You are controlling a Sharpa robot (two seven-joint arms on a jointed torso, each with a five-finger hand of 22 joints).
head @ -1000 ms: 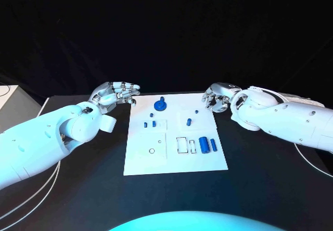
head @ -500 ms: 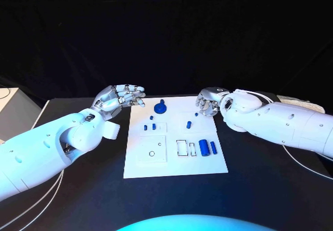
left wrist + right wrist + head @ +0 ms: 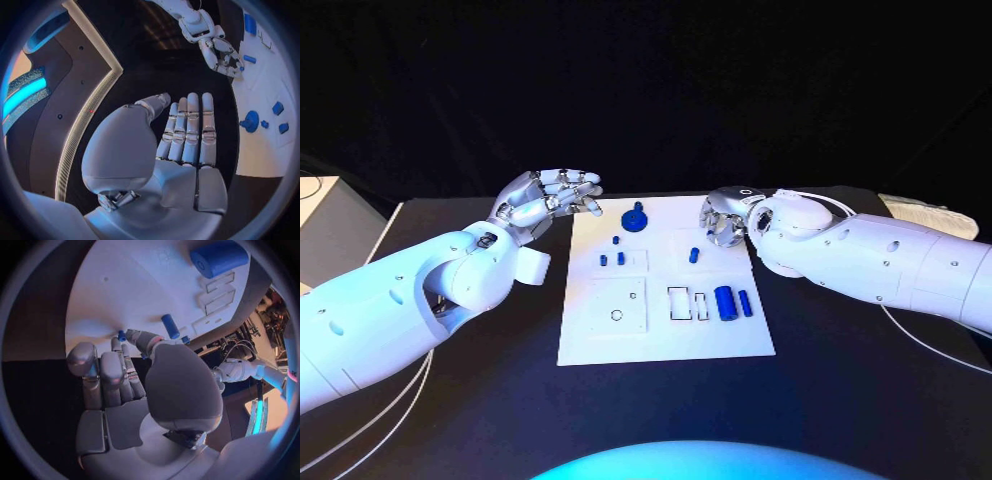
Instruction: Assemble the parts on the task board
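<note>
Fingers on my right hand [image 3: 724, 215] are loosely curled and hold nothing; in the right wrist view their fingertips [image 3: 122, 336] sit right at a tiny blue peg [image 3: 121, 333], though I cannot tell whether they touch it. Starting at the near end of the task board [image 3: 661, 345], the big blue cylinder [image 3: 724, 301] and the thin pin [image 3: 744, 303] beside it lie with their long axes running near to far, well short of either hand. Farther up, the short blue rod [image 3: 692, 256] lies the same way, just left and near of my right hand, so I judge that arm the closer one for it. Three small pieces [image 3: 610, 258] sit on the board's left half. At the far end stands the round blue knob [image 3: 635, 220]. My left hand [image 3: 554, 197] hovers left of the board's far corner, fingers straight and pressed side by side, empty.
</note>
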